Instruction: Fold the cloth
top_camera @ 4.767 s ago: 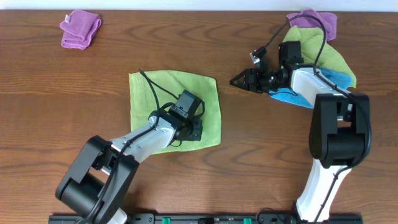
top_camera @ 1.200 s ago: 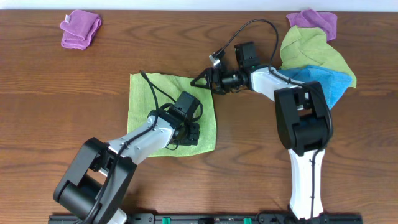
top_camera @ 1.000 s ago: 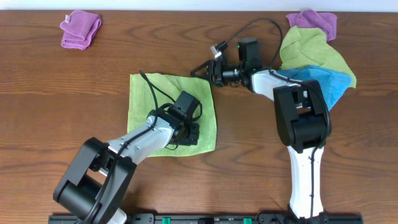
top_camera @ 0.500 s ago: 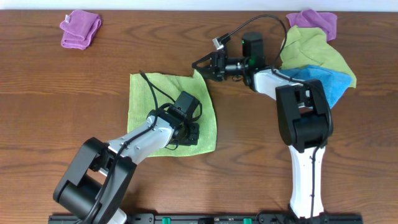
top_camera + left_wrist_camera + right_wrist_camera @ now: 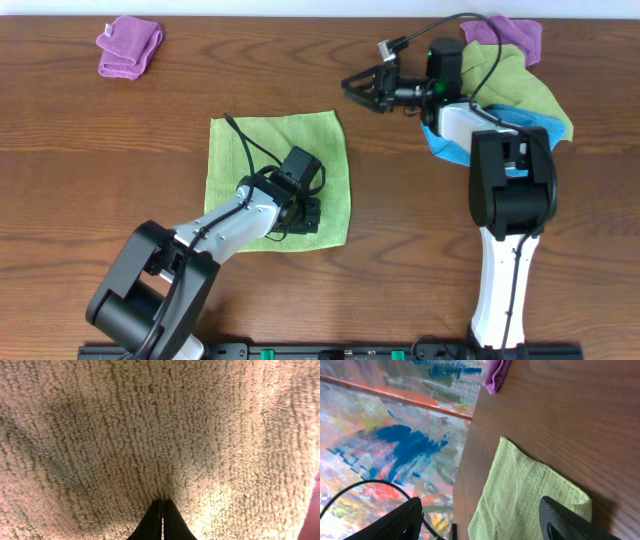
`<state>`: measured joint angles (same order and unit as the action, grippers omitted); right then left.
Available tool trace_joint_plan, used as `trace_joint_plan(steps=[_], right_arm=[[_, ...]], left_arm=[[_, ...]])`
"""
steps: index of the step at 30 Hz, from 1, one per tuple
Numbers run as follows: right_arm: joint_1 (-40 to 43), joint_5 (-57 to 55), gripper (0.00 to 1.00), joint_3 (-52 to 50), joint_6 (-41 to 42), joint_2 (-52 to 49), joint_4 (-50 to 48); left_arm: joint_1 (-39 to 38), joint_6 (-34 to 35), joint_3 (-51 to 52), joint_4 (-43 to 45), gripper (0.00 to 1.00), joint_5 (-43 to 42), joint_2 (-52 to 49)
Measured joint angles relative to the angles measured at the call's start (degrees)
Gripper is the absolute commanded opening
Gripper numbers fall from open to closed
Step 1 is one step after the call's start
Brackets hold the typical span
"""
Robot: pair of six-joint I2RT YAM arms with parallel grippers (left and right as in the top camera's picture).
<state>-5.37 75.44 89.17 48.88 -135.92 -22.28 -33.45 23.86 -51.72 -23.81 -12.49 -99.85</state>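
Note:
The lime-green cloth [image 5: 260, 160] lies spread flat on the wooden table, left of centre. My left gripper [image 5: 306, 208] is shut, with its tips pressed down on the cloth near its lower right part. In the left wrist view the ribbed cloth [image 5: 150, 425] fills the frame and the shut fingertips [image 5: 162, 510] touch it. My right gripper [image 5: 353, 90] is open and empty, raised above the table up and to the right of the cloth's top right corner. In the right wrist view [image 5: 485, 525] that corner of the cloth [image 5: 520, 490] shows between the spread fingers.
A folded purple cloth [image 5: 130, 45] lies at the far left back; it also shows in the right wrist view [image 5: 496, 372]. At the back right is a pile: a purple cloth [image 5: 515, 30], a duller green cloth [image 5: 525, 85] and a blue cloth [image 5: 448, 150].
My right gripper held up the cloth's top right corner, let it go, and moved up and to the right. The corner now lies flat. The left gripper has not moved.

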Motion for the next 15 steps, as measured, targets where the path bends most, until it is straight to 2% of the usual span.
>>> trace_joint_plan(steps=[8, 12, 15], right_arm=[[3.04, 2.62, 0.74, 4.96, 0.20, 0.00, -0.57], [4.83, 3.04, 0.74, 5.81, 0.15, 0.00, -0.39], [6.51, 2.56, 0.77, 5.99, -1.81, 0.00, 3.93]], left_arm=[[0.00, 0.35, -1.01, -1.11, 0.06, 0.17, -0.42], [0.35, -0.11, -4.26, -4.87, 0.06, 1.77, -1.92], [1.79, -0.59, -9.70, -9.51, 0.06, 4.74, -2.75]])
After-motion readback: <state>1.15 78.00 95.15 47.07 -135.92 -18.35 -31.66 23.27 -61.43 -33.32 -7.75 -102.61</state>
